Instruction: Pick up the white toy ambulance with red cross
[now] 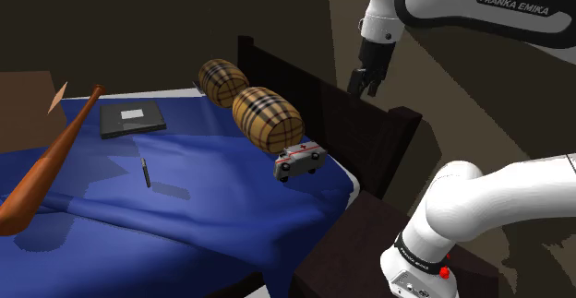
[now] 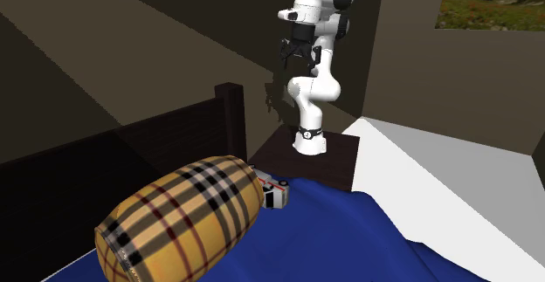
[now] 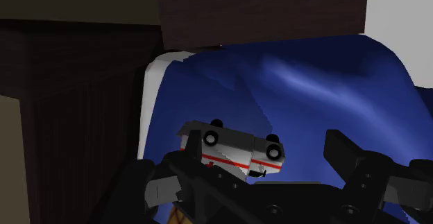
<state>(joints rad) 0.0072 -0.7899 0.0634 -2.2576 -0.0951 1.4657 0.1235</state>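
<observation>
Gripper (image 1: 366, 85) hung open, way above the ambulance (image 1: 298, 160), which sat just beside the plaid pillow (image 1: 266, 116) near the bed's (image 1: 203, 190) edge; nothing grabbed.

Shoulder view looks over the bed (image 1: 185, 204) toward ten o'clock; the second exterior view faces the arm (image 2: 314, 88); all share the ambulance (image 1: 298, 160).
</observation>
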